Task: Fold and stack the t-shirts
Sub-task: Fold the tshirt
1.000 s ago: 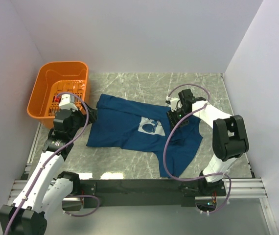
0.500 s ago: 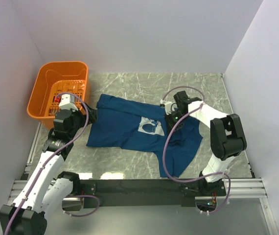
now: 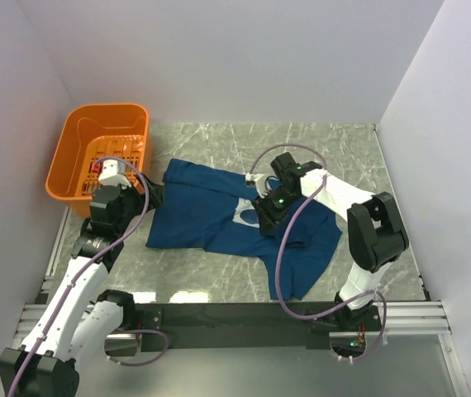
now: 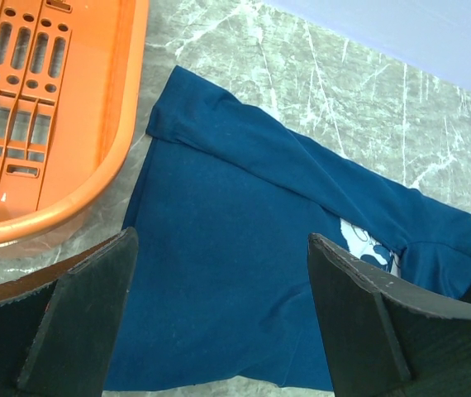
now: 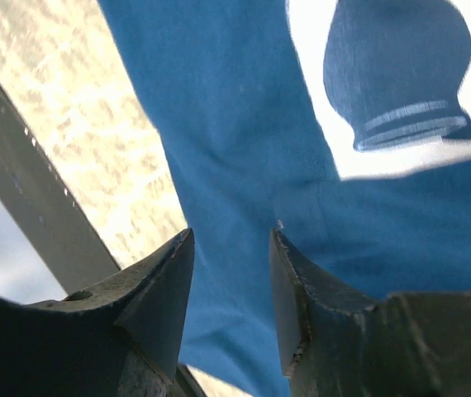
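Right tool [image 3: 264,215] has slid left (across the t-shirt [image 3: 194,217]).

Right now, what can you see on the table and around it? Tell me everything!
t-shirt: one, dark blue with a white picture, spread across the middle of the table
basket: one, orange, far left corner, beside the shirt
table: one, grey marble, under everything
walls: three, whitish, around the table
left gripper: one, black, open, over the shirt's edge near the basket
right gripper: one, black, open, over the shirt by the picture
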Available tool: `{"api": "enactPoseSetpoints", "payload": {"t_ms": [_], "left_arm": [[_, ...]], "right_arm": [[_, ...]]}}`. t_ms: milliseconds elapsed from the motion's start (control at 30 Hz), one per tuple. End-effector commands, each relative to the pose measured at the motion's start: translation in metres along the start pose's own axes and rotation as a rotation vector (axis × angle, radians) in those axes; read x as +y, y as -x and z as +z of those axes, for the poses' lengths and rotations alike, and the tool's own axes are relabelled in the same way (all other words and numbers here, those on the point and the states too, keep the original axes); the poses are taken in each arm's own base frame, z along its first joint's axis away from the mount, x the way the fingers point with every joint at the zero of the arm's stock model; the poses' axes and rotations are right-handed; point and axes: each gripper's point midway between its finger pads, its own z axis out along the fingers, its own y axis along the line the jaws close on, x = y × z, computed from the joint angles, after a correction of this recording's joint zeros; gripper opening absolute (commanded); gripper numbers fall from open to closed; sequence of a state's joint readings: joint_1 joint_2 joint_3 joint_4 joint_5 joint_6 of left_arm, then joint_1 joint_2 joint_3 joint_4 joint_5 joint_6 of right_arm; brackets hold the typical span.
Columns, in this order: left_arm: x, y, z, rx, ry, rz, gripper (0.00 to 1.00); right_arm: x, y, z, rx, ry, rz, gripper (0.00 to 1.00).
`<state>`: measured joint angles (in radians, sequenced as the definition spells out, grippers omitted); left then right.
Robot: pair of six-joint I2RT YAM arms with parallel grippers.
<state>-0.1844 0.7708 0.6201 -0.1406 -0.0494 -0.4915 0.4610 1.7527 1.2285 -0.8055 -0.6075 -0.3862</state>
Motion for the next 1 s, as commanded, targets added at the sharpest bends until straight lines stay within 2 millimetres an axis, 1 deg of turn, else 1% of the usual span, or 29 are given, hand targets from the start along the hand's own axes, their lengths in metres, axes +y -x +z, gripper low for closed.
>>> {"api": "enactPoseSetpoints", "payload": {"t_ms": [0,33,67,100,133,167,233,267,333,367,467,600,667,733,767,800,833,900,967], "left_arm": [[0.0,0.001,-0.002,-0.016,-0.008,-0.009,0.88],[-0.001,0.0,-0.002,-0.014,-0.012,-0.012,0.88],[0.0,-0.003,-0.002,-0.001,-0.014,-0.016,0.88],[0.0,-0.007,-0.001,0.009,-0.014,-0.019,0.88],[0.0,-0.009,0.0,0.018,-0.017,-0.022,0.88],[-0.001,-0.011,-0.001,0.027,-0.026,-0.028,0.88],[0.001,-0.017,0.001,0.043,-0.018,-0.036,0.88],[0.002,-0.018,0.001,0.043,-0.016,-0.042,0.88],[0.0,-0.025,0.001,0.058,-0.033,-0.05,0.88],[0.001,-0.028,0.002,0.063,-0.032,-0.057,0.88],[0.0,-0.03,0.004,0.07,-0.039,-0.062,0.88],[-0.002,-0.029,0.005,0.078,-0.044,-0.056,0.88],[0.0,-0.033,0.005,0.089,-0.038,-0.056,0.88],[0.0,-0.034,0.003,0.09,-0.042,-0.064,0.88],[0.001,-0.037,0.003,0.096,-0.04,-0.075,0.88],[0.001,-0.04,0.003,0.101,-0.039,-0.081,0.88],[0.001,-0.042,0.002,0.105,-0.04,-0.09,0.88],[0.003,-0.05,0.002,0.128,-0.036,-0.119,0.87],[0.004,-0.058,0.001,0.155,-0.031,-0.146,0.87]], "right_arm": [[-0.003,0.007,-0.042,-0.083,0.0,-0.057,0.5],[-0.005,0.007,-0.056,-0.11,-0.018,-0.067,0.5],[-0.01,0.0,-0.062,-0.108,-0.03,-0.074,0.5],[-0.018,-0.006,-0.069,-0.114,-0.053,-0.059,0.51],[-0.031,-0.014,-0.083,-0.132,-0.108,-0.035,0.51],[-0.036,-0.03,-0.083,-0.112,-0.114,-0.02,0.51],[-0.043,-0.049,-0.09,-0.101,-0.162,-0.013,0.51],[-0.041,-0.066,-0.082,-0.073,-0.157,-0.015,0.51],[-0.036,-0.075,-0.08,-0.074,-0.162,-0.038,0.51],[-0.032,-0.081,-0.073,-0.075,-0.142,-0.029,0.51],[-0.032,-0.079,-0.068,-0.088,-0.125,0.004,0.51],[-0.04,-0.079,-0.058,-0.078,-0.12,0.048,0.49],[-0.046,-0.085,-0.051,-0.044,-0.128,0.084,0.48],[-0.05,-0.094,-0.046,0.004,-0.132,0.1,0.43],[-0.046,-0.102,-0.045,0.039,-0.111,0.09,0.41],[-0.04,-0.106,-0.043,0.062,-0.089,0.071,0.36],[-0.033,-0.114,-0.043,0.098,-0.061,0.055,0.34],[-0.025,-0.118,-0.044,0.116,-0.038,0.032,0.32],[-0.02,-0.116,-0.05,0.111,-0.026,0.011,0.31]]}}
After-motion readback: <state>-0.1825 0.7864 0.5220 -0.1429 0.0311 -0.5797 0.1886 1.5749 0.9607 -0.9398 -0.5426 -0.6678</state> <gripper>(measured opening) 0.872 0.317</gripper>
